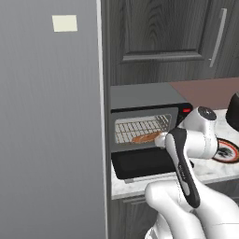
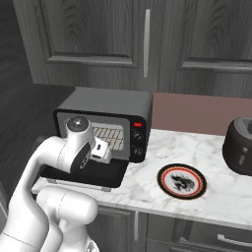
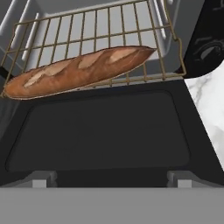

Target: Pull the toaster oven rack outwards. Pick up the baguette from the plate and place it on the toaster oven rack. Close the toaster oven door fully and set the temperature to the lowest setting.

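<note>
One toaster oven [image 2: 106, 125] stands on the marble counter [image 2: 147, 162] with its door [image 3: 100, 131] folded flat down and open. The silver bar handle is hidden in the hand view, though its two mounts appear at the door's near edge. Inside the cavity, one wire rack [image 3: 92, 30] is pulled forward so that its front bar sits over the hinge end of the door. A single baguette [image 3: 78, 70] lies on that rack, slanted along the front edge (its left tip reaches past the rack's left corner). In the left base view the same loaf [image 1: 145, 137] shows as an orange streak in front of the grid [image 1: 140, 127].

One plate [image 2: 182, 181] with an orange-red rim sits on the counter to the right of the oven, well apart from it and bare. One large dark rounded vessel [image 2: 239, 145] stands further right, near the wall.

Two black knobs [image 2: 136, 144] are stacked on the oven's right panel beneath one small red light [image 2: 138, 124].

The gripper [image 2: 102, 151] hangs in front of the open cavity, just above the lowered door, with its jaws spread wide and grasping nothing; the baguette lies free of it. Above the counter, two dark cabinet doors carry one long vertical handle [image 2: 146, 43] between them.
</note>
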